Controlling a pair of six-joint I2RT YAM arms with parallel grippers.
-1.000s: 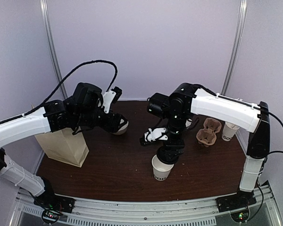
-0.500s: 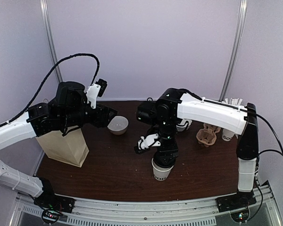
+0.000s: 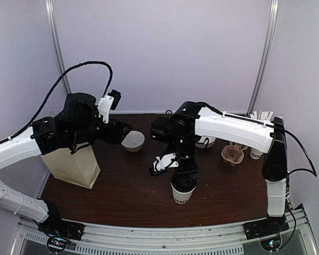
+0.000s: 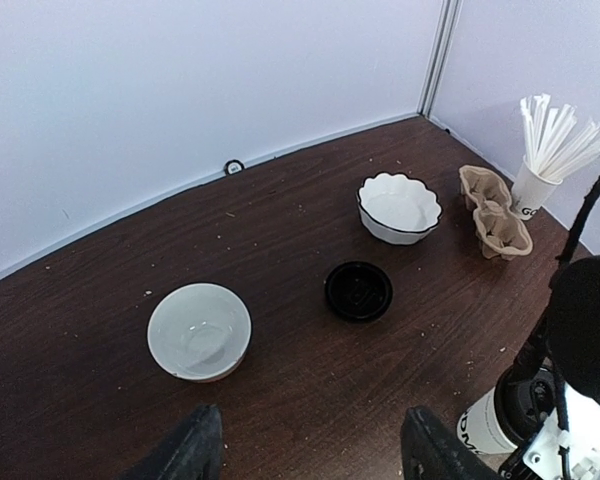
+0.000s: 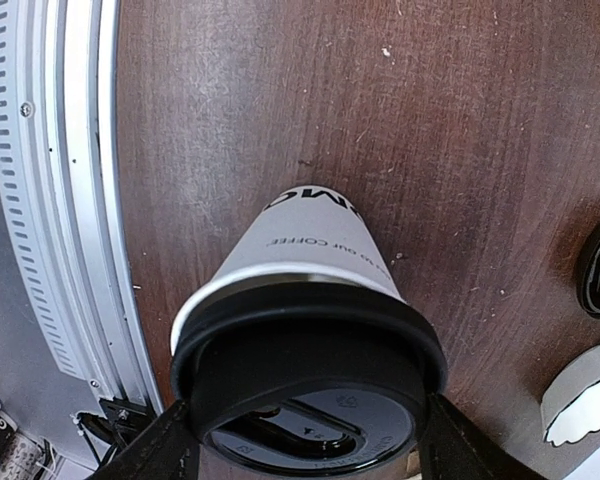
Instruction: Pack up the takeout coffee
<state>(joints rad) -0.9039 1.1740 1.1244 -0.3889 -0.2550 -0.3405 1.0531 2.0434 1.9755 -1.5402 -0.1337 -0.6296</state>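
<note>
Black plastic fills my right wrist view: the black lid (image 5: 310, 370) sits between the fingers of my right hand (image 5: 308, 447), which is clamped on its edge from both sides. The lid rests on the mouth of the paper cup (image 5: 310, 235) directly below that hand. A sliver of white cup rim shows on one side, so the lid looks slightly askew rather than flush all round. The cup stands upright on the tabletop (image 3: 127, 196), dark lettering on its side. Over to my left hand (image 4: 310, 445): it hangs above the tabletop, fingers apart, nothing between them. Just ahead of it and a little left sits a plain white bowl (image 4: 199, 332). Ahead to its right a second black lid (image 4: 358, 291) lies flat on the wood, apart from both bowls, and beyond that lid is a scalloped white bowl (image 4: 399, 207). Further right of the hand I see a cardboard cup carrier (image 4: 495, 212), with the cup of white sticks (image 4: 540, 185) just beside it. From the top camera, a brown paper bag (image 3: 72, 164) stands under the left arm, back from the hand.
</note>
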